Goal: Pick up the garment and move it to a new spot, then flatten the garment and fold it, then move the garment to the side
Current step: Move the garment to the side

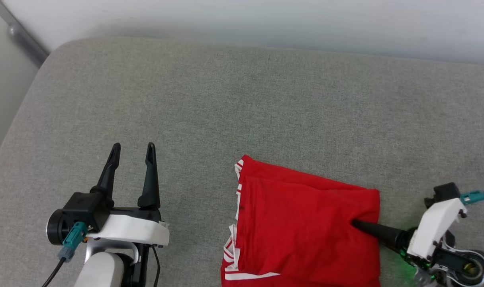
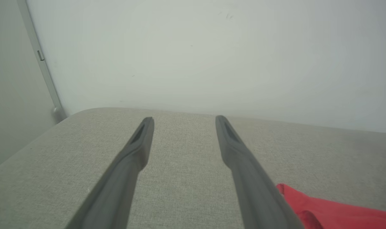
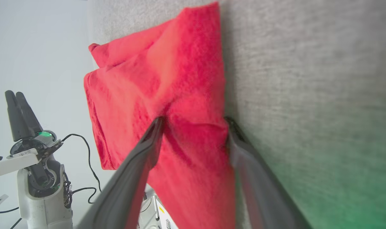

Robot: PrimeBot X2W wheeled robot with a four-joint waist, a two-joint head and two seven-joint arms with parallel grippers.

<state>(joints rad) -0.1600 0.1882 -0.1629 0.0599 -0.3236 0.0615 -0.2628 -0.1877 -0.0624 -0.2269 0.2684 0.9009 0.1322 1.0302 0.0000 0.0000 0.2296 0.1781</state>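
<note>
The red garment (image 1: 305, 223) lies folded into a rough rectangle on the grey cushion (image 1: 226, 99), white-striped trim showing along its left edge. My right gripper (image 1: 357, 224) reaches in from the right at the garment's right edge. In the right wrist view its jaws (image 3: 194, 119) stand wide apart astride that edge of the garment (image 3: 167, 79), one finger over the cloth and one against the cushion side. My left gripper (image 1: 133, 148) is open over bare cushion, well left of the garment, with nothing between its fingers (image 2: 184, 119). A red corner of the garment (image 2: 339, 213) shows at its lower right.
The cushion's rounded left edge drops off beside a grey metal rail (image 1: 24, 42). A pale wall (image 1: 265, 20) runs along the cushion's far side. The left arm's body and cables (image 3: 37, 165) appear beyond the garment in the right wrist view.
</note>
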